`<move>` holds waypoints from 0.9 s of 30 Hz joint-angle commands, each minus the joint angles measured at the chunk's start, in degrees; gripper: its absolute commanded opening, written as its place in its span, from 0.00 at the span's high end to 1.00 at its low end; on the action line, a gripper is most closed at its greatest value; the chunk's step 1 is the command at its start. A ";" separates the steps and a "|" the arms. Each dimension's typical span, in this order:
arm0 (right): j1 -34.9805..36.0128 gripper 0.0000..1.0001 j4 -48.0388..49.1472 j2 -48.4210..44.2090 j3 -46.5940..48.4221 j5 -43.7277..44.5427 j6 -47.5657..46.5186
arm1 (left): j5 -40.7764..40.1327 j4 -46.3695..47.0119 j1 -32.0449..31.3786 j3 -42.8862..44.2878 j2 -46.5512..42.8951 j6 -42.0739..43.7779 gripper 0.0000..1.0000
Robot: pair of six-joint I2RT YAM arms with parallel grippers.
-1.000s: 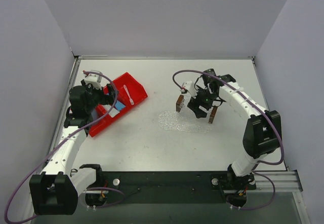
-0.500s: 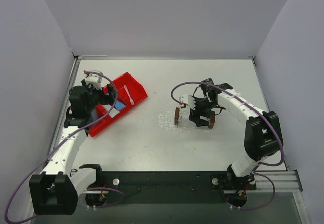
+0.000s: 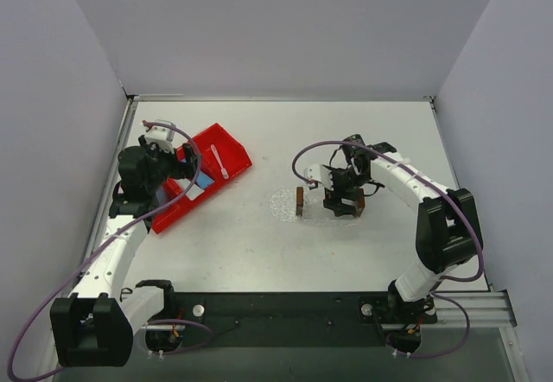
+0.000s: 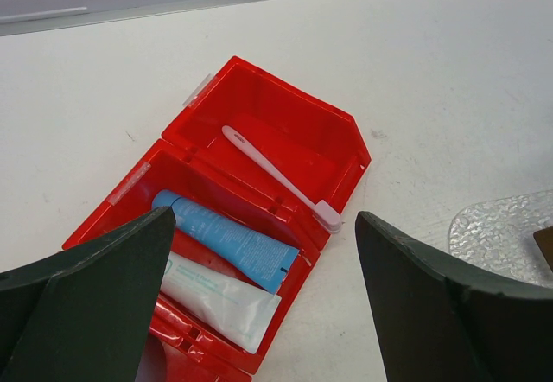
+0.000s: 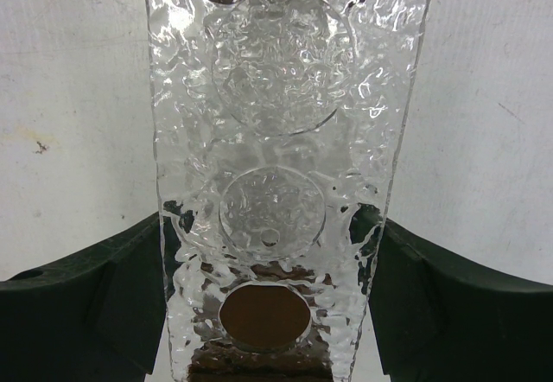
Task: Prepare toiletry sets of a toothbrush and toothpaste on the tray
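The right gripper (image 5: 270,223) pinches the tray (image 5: 276,79). Its two dark fingers (image 5: 104,287) sit tight on the tray's long sides, one on each side. The tray is clear and bumpy, with round rings pressed into it. A brown oval (image 5: 263,317) shows through the tray at the end near the camera. The white table (image 5: 69,97) shows on both sides of the tray.

From above, the tray has brown blocks (image 3: 300,200) at its short ends. The gripper is down between them, close to the right one. A bubbly clear mat (image 3: 281,202) lies under the tray's left end. The tray looks set down on the mat, but I cannot be sure that it touches.

The left gripper (image 4: 263,216) is spread wide and holds nothing. It hangs over a red bin (image 4: 341,136) with three parts. The toothbrush (image 4: 276,175) lies slanted in the far part. It is thin and white, and its head is at the low wall between the far and middle parts. The blue paste (image 4: 229,237) and the white paste (image 4: 220,300) lie side by side in the middle part, touching each other. The blue one is nearer the toothbrush.

The bin sits on the left side of the table, well apart from the tray.
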 commanded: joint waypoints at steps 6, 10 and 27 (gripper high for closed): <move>-0.19 1.00 -0.16 1.69 0.95 -3.47 0.31 | 0.82 1.62 0.23 0.36 -1.28 0.79 0.04; -0.37 1.00 0.28 1.69 0.42 -3.30 1.20 | 0.82 1.70 0.23 0.36 -1.45 0.79 0.04; -1.77 1.00 1.95 0.82 -1.60 -3.39 1.11 | 1.00 1.88 0.23 0.01 -1.45 0.79 0.04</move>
